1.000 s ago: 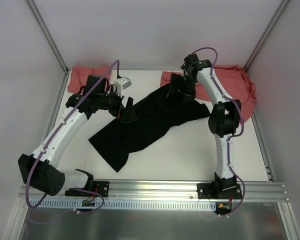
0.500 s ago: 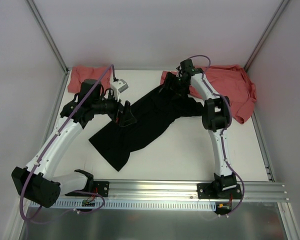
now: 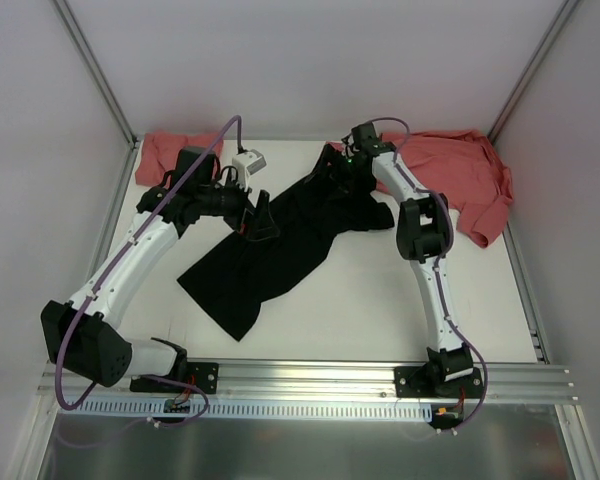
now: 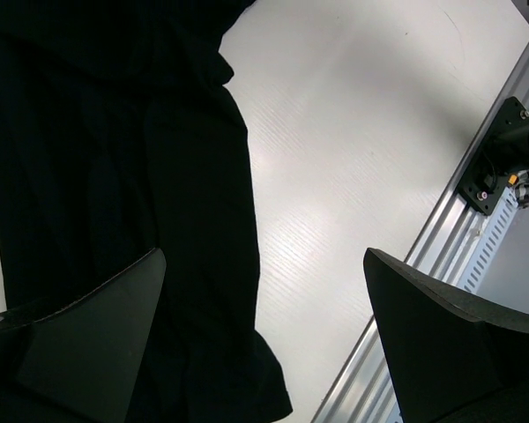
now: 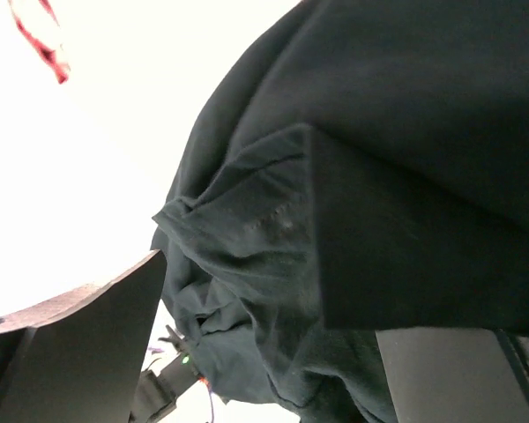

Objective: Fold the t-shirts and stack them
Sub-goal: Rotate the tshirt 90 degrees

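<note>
A black t-shirt [image 3: 280, 250] lies crumpled in a diagonal strip across the table's middle. One salmon-red t-shirt [image 3: 175, 153] is bunched at the back left, and another [image 3: 470, 180] is spread at the back right. My left gripper [image 3: 263, 220] hangs open over the black shirt's middle. In the left wrist view, the black cloth [image 4: 115, 176] runs under the left finger [image 4: 97, 348] of that gripper [image 4: 264, 352]. My right gripper [image 3: 335, 168] is open at the shirt's far end. The right wrist view shows this gripper [image 5: 264, 361] in among the bunched black folds [image 5: 247, 229], its right finger under the cloth, with nothing pinched.
White walls and metal posts [image 3: 95, 70] close in the back and sides. An aluminium rail [image 3: 310, 380] carrying both arm bases runs along the near edge. It also shows in the left wrist view as the rail [image 4: 476, 220]. A scrap of red cloth [image 5: 40, 40] sits at the right wrist view's corner.
My right gripper has moved left along the black shirt's far end, and that end has bunched slightly leftward. My left gripper shifted a little over the shirt's middle. Both stayed open.
</note>
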Tool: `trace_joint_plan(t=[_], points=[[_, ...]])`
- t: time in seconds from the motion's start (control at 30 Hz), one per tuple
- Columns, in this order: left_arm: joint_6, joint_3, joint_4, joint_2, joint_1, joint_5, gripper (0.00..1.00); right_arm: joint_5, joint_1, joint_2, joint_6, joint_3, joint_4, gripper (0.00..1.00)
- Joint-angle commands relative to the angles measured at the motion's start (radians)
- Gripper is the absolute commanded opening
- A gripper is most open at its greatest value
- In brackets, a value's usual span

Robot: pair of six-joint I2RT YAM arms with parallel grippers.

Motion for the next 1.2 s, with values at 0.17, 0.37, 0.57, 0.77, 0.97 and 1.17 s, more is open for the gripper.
trace_joint_plan(t=[0.17, 0.37, 0.57, 0.77, 0.97, 1.17], points=[[0.032, 0.058, -0.013, 0.012, -0.001, 0.031, 0.99, -0.121, 0.098, 0.096, 0.041, 0.05, 0.009, 0.99], [0.037, 0.047, -0.028, 0.006, -0.001, 0.031, 0.99, -0.213, 0.138, 0.145, 0.031, 0.087, -0.028, 1.0], [0.04, 0.033, -0.028, 0.003, 0.001, 0.045, 0.99, -0.239, 0.166, 0.15, -0.054, 0.09, -0.134, 1.0], [0.041, 0.021, -0.01, -0.002, -0.001, 0.065, 0.99, -0.118, 0.143, 0.009, -0.164, 0.006, -0.179, 1.0], [0.028, 0.003, 0.025, -0.011, -0.001, 0.086, 0.99, -0.035, 0.077, -0.141, -0.204, 0.012, -0.226, 1.0], [-0.009, -0.074, 0.107, -0.054, -0.001, 0.097, 0.99, 0.048, 0.057, -0.338, -0.264, 0.006, -0.326, 0.99]])
